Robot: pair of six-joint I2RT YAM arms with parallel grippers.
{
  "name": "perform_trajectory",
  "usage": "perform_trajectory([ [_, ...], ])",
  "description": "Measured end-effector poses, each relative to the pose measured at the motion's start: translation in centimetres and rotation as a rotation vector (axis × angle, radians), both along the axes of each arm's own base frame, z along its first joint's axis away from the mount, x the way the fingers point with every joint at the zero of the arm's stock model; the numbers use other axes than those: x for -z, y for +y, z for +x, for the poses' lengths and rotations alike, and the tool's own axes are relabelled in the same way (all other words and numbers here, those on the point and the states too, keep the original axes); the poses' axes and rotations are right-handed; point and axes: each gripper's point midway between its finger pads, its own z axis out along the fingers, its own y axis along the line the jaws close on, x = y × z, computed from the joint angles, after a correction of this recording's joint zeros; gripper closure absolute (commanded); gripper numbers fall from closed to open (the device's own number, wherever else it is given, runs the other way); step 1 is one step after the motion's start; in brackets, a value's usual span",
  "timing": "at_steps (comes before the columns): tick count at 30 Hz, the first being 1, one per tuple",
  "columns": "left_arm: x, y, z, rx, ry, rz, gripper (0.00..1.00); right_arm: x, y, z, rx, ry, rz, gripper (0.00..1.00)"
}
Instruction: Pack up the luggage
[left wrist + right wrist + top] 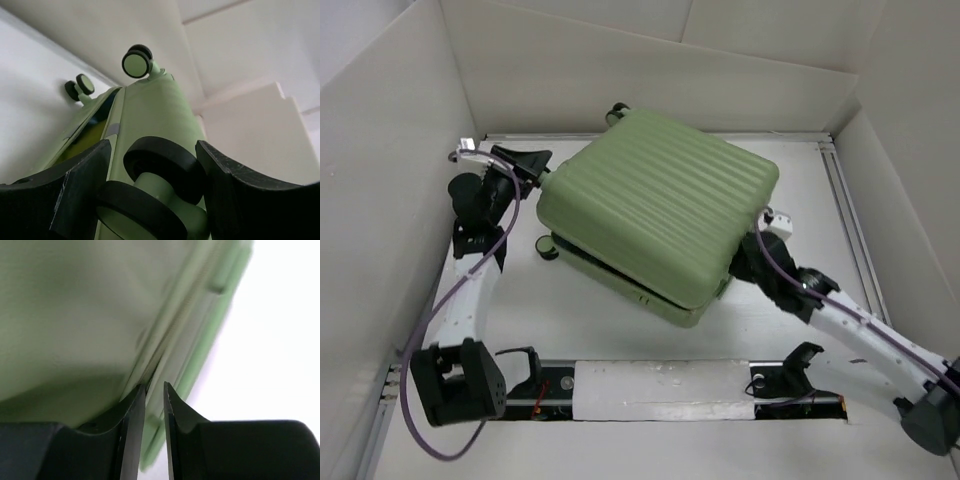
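The luggage [660, 210] has a hard, ribbed plastic shell with a soft satin sheen. Its wheels [137, 62] have matt black rims and smooth green plastic faces. The left gripper [154, 146] has matt black, faintly grainy fingers [80, 192]. The table [570, 320] is smooth, matt white.

The luggage [660, 215] is pale green with straight lines all across its top. Its wheels [137, 62] are black and green. The table [570, 320] is white. The cables [415, 345] are purple.
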Motion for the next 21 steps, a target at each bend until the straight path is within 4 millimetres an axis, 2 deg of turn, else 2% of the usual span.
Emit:
perform_trajectory([
  [3, 1.7, 1.6, -2.1, -0.095, 0.055, 0.048, 1.00, -1.0, -1.2, 3.9, 0.025, 0.027, -0.070, 0.72],
  [5, 2.6, 2.3, -3.7, -0.142, 0.067, 0.068, 1.00, -1.7, -1.7, 6.1, 0.031, 0.035, -0.097, 0.68],
  [6, 3.3, 2.5, -4.4, -0.161, 0.076, 0.077, 1.00, -2.1, -1.8, 6.8, 0.026, 0.029, -0.106, 0.63],
  [8, 4.6, 3.0, -5.6, -0.198, 0.088, 0.091, 1.00, -2.7, -2.5, 8.0, 0.021, 0.019, -0.145, 0.59],
  [10, 6.2, 3.5, -6.3, -0.229, 0.116, 0.103, 1.00, -3.1, -2.9, 8.2, 0.007, 0.009, -0.162, 0.52],
  [13, 8.3, 4.0, -6.8, -0.254, 0.164, 0.133, 1.00, -4.1, -3.2, 7.1, -0.019, -0.042, -0.154, 0.48],
  [16, 10.1, 4.0, -7.1, -0.250, 0.195, 0.155, 1.00, -6.0, -2.4, 3.9, -0.071, -0.158, -0.033, 0.52],
  [18, 11.2, 4.1, -7.1, -0.253, 0.214, 0.165, 1.00, -7.4, -2.0, 1.7, -0.099, -0.248, 0.060, 0.65],
  [20, 12.1, 4.1, -7.0, -0.247, 0.234, 0.173, 1.00, -7.8, -1.1, -0.7, -0.150, -0.303, 0.162, 0.78],
  [21, 12.2, 4.0, -6.9, -0.243, 0.237, 0.176, 1.00, -7.8, -0.7, -1.7, -0.181, -0.322, 0.202, 0.81],
])
